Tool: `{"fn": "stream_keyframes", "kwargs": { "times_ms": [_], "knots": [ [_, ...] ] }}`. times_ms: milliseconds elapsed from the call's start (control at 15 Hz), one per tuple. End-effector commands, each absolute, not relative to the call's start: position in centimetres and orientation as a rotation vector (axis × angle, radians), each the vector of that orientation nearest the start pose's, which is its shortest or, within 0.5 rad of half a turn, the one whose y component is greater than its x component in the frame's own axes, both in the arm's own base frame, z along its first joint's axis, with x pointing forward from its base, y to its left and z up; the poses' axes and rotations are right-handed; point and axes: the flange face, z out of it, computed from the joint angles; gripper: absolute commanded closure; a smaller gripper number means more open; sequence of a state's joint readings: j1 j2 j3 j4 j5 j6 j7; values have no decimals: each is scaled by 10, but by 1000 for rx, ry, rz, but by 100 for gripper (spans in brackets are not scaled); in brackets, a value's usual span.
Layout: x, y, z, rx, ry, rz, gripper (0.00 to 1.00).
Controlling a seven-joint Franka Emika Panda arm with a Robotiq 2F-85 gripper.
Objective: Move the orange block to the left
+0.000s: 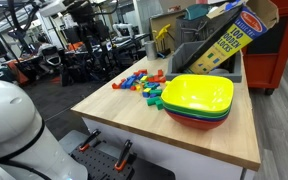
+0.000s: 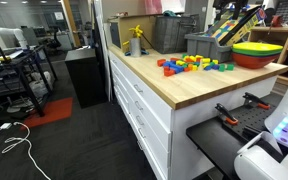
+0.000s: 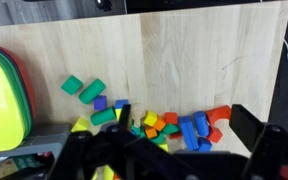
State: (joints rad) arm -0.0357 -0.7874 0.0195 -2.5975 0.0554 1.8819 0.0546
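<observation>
Wrist view shows the gripper (image 3: 166, 150) spread wide and empty above the block pile (image 3: 134, 118), so this looks like the approach: the orange block (image 3: 158, 124) lies untouched amid the pile, crowded by neighbours. The next move calls for a descent centred on it without catching those. The pile sits on a wooden table (image 3: 184, 50) beside stacked bowls (image 1: 197, 100), in a cluttered lab.
</observation>
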Motion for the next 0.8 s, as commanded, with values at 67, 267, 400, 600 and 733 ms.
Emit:
{"fn": "stream_keyframes", "kwargs": {
  "times_ms": [67,267,400,600,733],
  "knots": [
    [380,59,498,-3081,303,-108,0],
    [415,90,493,-3091,388,-105,0],
    [437,103,491,-3088,458,-87,0],
    [463,111,491,-3065,560,-43,0],
    [479,112,491,-3045,614,-20,0]
  ]
}}
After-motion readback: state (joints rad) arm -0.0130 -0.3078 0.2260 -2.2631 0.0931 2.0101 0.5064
